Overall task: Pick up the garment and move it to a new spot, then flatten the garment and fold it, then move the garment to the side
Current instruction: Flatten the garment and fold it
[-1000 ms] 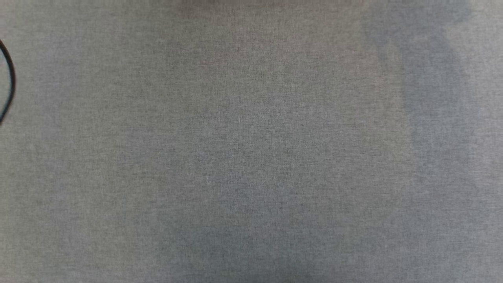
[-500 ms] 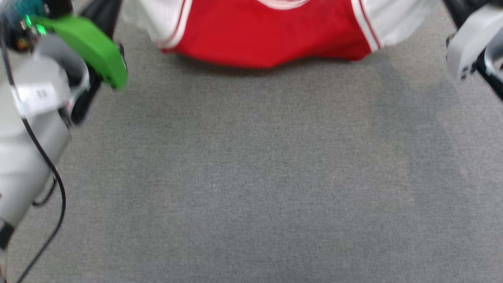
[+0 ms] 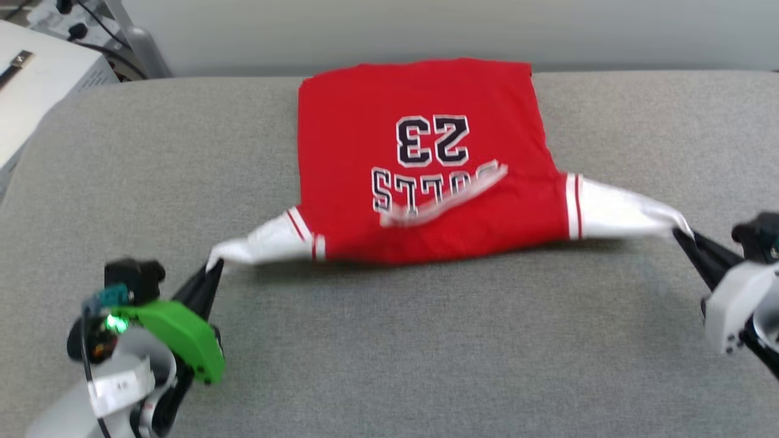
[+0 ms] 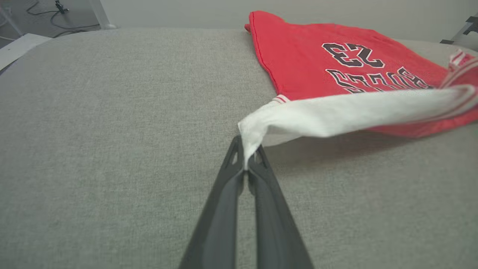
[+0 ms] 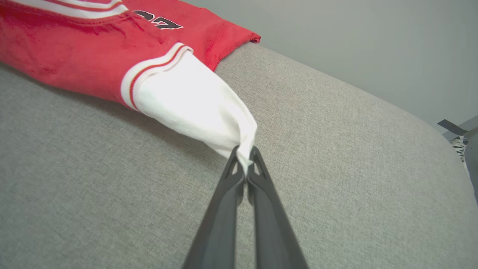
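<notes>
Red jersey cloth, soft and light: the garment [image 3: 426, 201] lies print-up on the grey table [image 3: 122, 152], stretched between our two end effectors and running away from them to the table's far edge. Our left end effector [image 3: 214, 267] is pinched closed on the tip of one white sleeve [image 3: 261, 243], and our right end effector [image 3: 681, 234] is closed the same way on the other sleeve [image 3: 621, 213]. Both sleeves are drawn out taut. We judge the fabric limp and stretchy, likely to sag, bunch and slip from a thin pinch, so sleeve ends, shoulders or hem corners make the better holds. The striped collar [image 3: 444, 194] has flopped across the lettering and will want smoothing. Nothing lies on the table between or beside the end effectors. A white cabinet [image 3: 36, 79] and cables [image 3: 103, 48] stand well beyond the left end effector, off the table.
</notes>
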